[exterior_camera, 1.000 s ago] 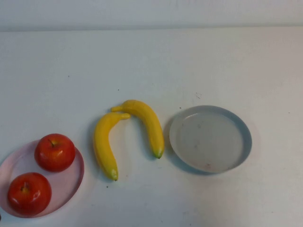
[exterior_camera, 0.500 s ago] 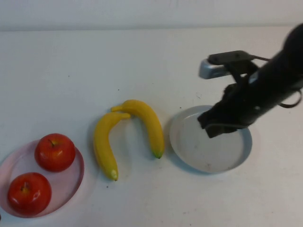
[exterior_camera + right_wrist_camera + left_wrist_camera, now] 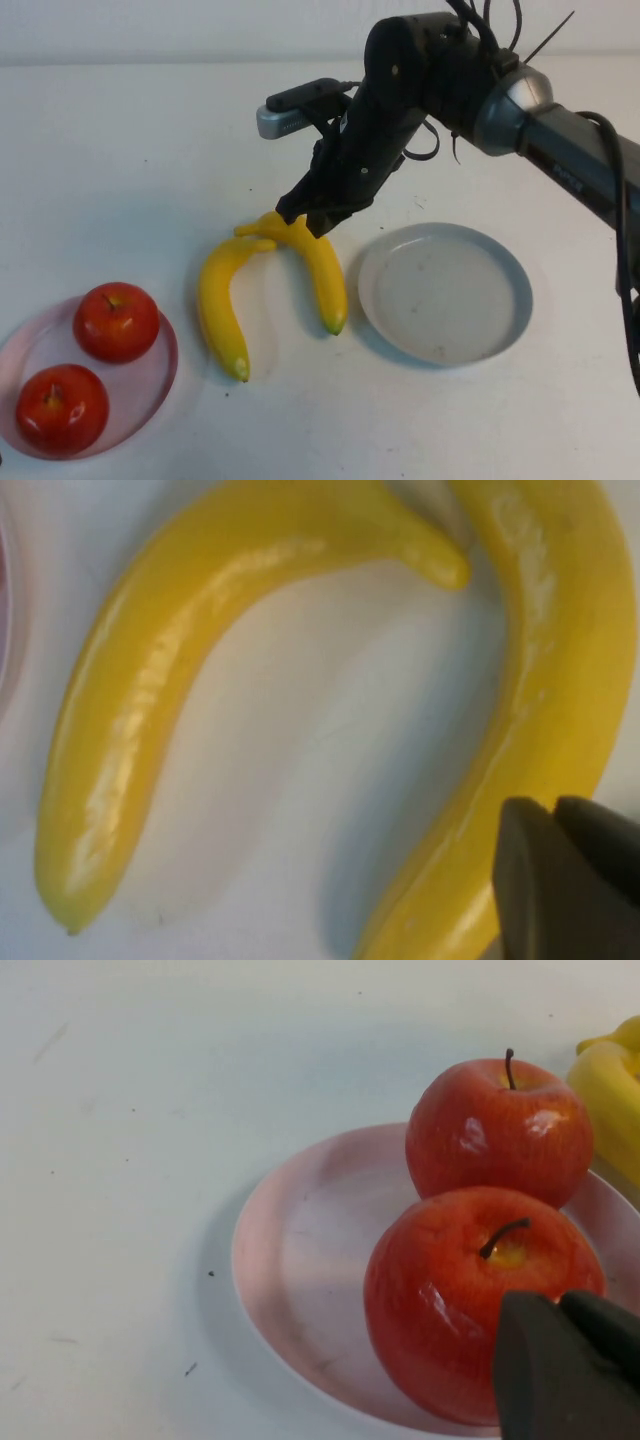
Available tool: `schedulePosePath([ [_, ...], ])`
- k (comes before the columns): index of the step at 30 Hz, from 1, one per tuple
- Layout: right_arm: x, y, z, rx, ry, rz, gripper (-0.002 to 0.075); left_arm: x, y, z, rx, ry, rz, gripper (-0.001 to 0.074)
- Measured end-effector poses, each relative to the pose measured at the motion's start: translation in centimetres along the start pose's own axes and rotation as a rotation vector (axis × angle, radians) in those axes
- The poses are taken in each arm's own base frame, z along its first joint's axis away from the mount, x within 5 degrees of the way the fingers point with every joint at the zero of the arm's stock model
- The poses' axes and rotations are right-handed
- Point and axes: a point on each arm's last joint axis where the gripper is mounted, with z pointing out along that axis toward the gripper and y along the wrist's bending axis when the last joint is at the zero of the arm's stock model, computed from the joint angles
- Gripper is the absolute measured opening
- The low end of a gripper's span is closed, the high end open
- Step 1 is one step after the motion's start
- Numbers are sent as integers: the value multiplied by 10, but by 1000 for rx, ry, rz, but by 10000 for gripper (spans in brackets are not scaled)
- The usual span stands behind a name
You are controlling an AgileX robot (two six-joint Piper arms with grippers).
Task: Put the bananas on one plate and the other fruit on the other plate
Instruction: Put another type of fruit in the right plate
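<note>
Two yellow bananas lie side by side on the table between the plates, one on the left (image 3: 218, 305) and one on the right (image 3: 320, 265). My right gripper (image 3: 305, 218) hangs just over the far end of the right banana, shut and empty. The right wrist view shows both bananas, the left one (image 3: 170, 670) and the right one (image 3: 560, 660), with the shut gripper (image 3: 553, 808) over the right one. The grey-blue plate (image 3: 445, 295) is empty. Two red apples (image 3: 116, 321) (image 3: 60, 408) sit on the pink plate (image 3: 160, 375). My left gripper (image 3: 555, 1305) is shut, close by the nearer apple (image 3: 450, 1290); it is out of the high view.
The white table (image 3: 150, 150) stretches to a pale back wall. My right arm (image 3: 520, 100) reaches in from the right, passing over the table behind the grey-blue plate. The left wrist view also shows the pink plate (image 3: 300, 1260) and the farther apple (image 3: 500, 1130).
My right arm came in from the right, passed over the grey-blue plate and now hangs over the far end of the right banana. The fruit and plates have not moved.
</note>
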Motion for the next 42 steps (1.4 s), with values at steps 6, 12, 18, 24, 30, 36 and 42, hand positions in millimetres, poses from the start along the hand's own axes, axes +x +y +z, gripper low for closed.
schedulePosePath([
  [6,-11,-6,4,57,-29,-29,234,0,0,0,0,0,0,4],
  [12,-10,-11,22,67,6,-28,482,0,0,0,0,0,0,4],
  [18,-7,-16,50,66,37,-19,451,0,0,0,0,0,0,4],
  [24,-7,-18,60,67,35,-17,433,0,0,0,0,0,0,4],
  [30,-4,-21,74,66,60,-12,396,0,0,0,0,0,0,4],
  [36,-6,-22,76,68,44,-13,308,0,0,0,0,0,0,4],
  [42,-21,-17,49,71,-20,-28,308,0,0,0,0,0,0,4],
])
